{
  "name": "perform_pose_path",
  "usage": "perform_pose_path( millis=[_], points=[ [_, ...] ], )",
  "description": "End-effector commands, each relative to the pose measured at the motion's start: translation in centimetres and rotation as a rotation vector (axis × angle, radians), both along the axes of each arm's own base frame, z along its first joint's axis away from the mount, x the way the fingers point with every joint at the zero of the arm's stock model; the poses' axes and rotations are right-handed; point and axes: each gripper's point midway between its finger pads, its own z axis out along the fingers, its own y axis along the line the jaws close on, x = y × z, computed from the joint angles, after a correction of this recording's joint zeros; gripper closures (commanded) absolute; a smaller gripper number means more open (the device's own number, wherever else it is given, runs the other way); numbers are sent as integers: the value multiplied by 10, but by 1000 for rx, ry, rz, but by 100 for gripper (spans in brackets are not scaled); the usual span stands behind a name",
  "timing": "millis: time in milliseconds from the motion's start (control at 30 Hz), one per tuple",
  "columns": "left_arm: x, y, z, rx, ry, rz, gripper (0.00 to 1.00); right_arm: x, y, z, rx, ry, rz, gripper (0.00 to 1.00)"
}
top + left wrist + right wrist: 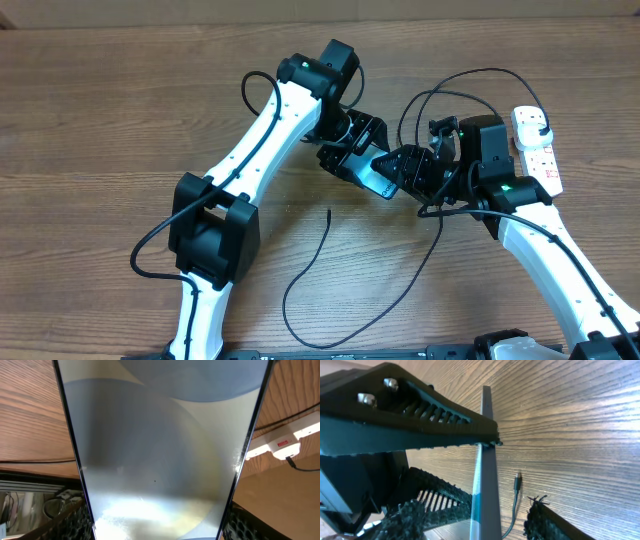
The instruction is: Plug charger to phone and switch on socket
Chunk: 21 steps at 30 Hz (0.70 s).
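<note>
left gripper (159, 526) clamps the phone (160, 450) across its width. right gripper (475, 522) stands part open — the phone's edge stands between its fingers, the charger tip (517, 479) lies on the wood (580, 420) well below; pinch the phone.

A brown wood-grain table (90, 120) fills the view, its grain running sideways.
</note>
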Motion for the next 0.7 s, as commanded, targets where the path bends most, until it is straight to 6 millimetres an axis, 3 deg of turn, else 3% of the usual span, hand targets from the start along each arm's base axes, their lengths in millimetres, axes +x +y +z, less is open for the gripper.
perform_pose_path(
  millis=[0,100,400,667],
  points=[
    [-2,-17,13,-52,-7,-5,96,4,2,9,-1,-31,2,38],
    [-4,-22,13,-52,-1,2,96,4,1,8,-4,-27,0,44],
    [-6,-24,13,-47,12,13,96,4,-4,2,-40,-11,-26,51],
    [-6,-24,13,-47,12,13,96,4,-5,1,-43,-9,-28,72]
  ],
)
